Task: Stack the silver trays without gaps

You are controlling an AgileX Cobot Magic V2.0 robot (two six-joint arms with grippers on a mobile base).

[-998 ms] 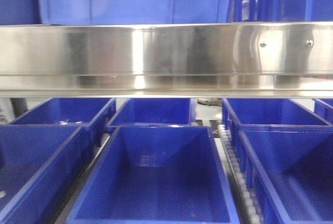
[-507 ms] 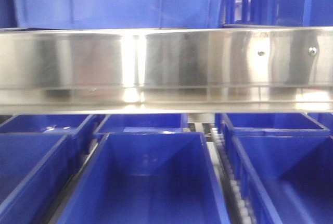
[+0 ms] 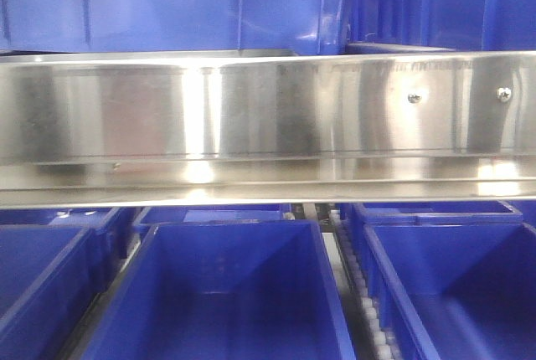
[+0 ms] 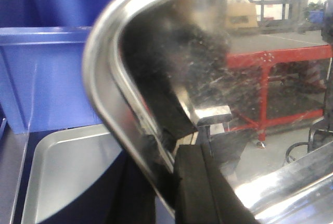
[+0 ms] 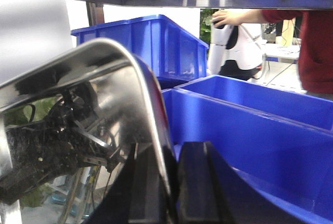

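Note:
In the left wrist view a silver tray (image 4: 208,52) stands tilted on edge and fills most of the frame. My left gripper (image 4: 166,151) is shut on its flared rim, one black finger (image 4: 195,193) on the mirror side. A second silver tray (image 4: 67,172) lies flat below it at lower left. The right wrist view shows a silver tray (image 5: 78,120) on edge, its rim pinched between the black pads of my right gripper (image 5: 169,153). I cannot tell whether both grippers hold the same tray. The front view shows no tray and no gripper.
A long brushed-steel panel (image 3: 268,117) with screw heads spans the front view, above rows of deep blue bins (image 3: 218,301). Blue bins stand close beside each gripper (image 4: 47,78) (image 5: 250,130). A person in red (image 5: 312,41) stands at the back right.
In the front view the steel panel has slid lower in the frame and the blue bins have shifted left and down; more of the upper bins shows above the panel.

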